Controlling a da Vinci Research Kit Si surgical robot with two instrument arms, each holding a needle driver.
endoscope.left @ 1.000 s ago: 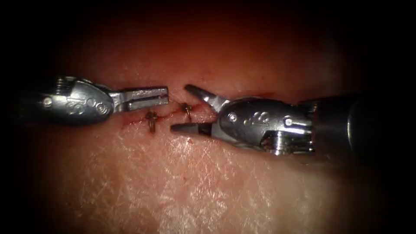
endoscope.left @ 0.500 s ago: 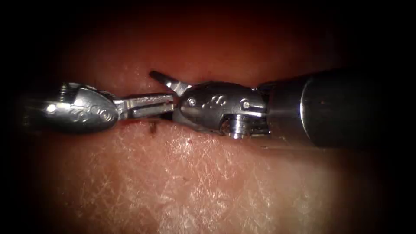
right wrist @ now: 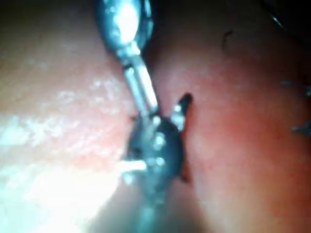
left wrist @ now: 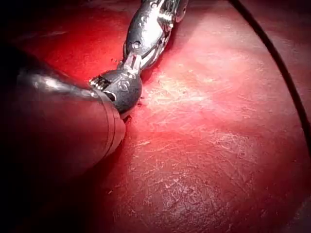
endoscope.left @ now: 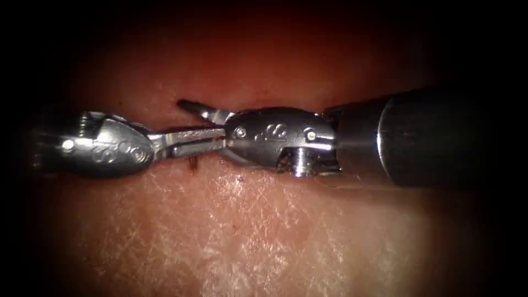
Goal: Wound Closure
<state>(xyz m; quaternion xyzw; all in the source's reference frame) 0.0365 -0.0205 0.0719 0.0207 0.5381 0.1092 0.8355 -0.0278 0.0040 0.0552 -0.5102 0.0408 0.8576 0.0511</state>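
A: Pork-pale tissue [endoscope.left: 264, 231], wet and glistening, and both tools are overlapping, the left's tip at the base of the right's jaws, right over the wound!

B: The right tool [endoscope.left: 204, 124] is the big presence. Its thick shaft comes in level and its wrist is straight. The jaws are spread wide, the upper one angled up and away, the lower one tucked under the other tool's tip.

A: And the left tool [endoscope.left: 219, 138]?

B: It lies flat and low, reaching across. Its jaws are clenched, but I can't tell whether anything is pinched between them. The right grasps nothing that I can make out.

A: The needle?

B: I can't tell where it is. There's a dark stitch [endoscope.left: 193, 162] in the tissue just under the left's jaws.

A: Tight quarters! How should this be handled?

B: My read is go slowly. The right should close only once whatever it's after sits plainly between its jaws. The left stays steady, and the lower jaw keeps off that stitch.
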